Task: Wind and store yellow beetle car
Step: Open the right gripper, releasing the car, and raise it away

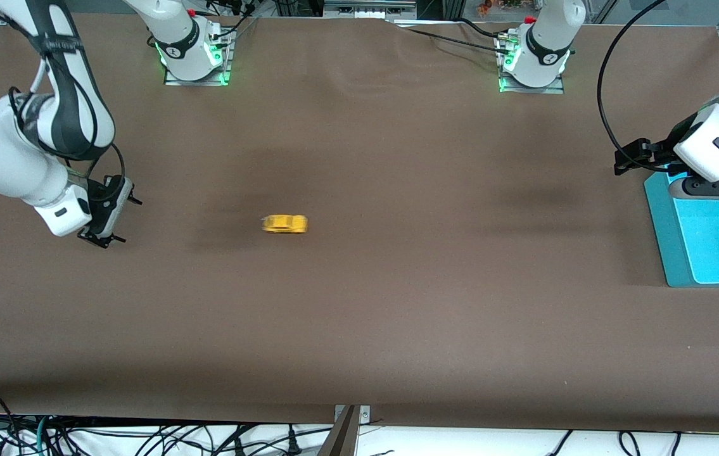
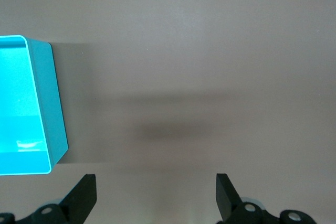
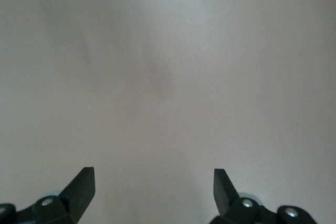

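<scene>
Right end effector (image 1: 106, 218) in the front view hangs low over the worktop (image 1: 397, 316) at the right arm's end, fingers wide apart and holding nothing. The yellow beetle car (image 1: 284, 223) stands alone on the brown cloth, beside this end effector toward the middle of the worktop, its long axis pointing along the worktop from one arm's end to the other. It looks smeared, so I judge it may be rolling. The left end effector (image 1: 635, 157) waits, also open and empty, over the edge of the turquoise tray (image 1: 657, 221); it is well apart from the car, so the right arm is nearer.

In the left wrist view I see both dark fingers (image 2: 84, 198) spread, matte cloth under them, and the tray's smooth plastic wall with rounded corner.

In the right wrist view the fingers (image 3: 81, 190) stand spread over bare cloth; no car between them.
</scene>
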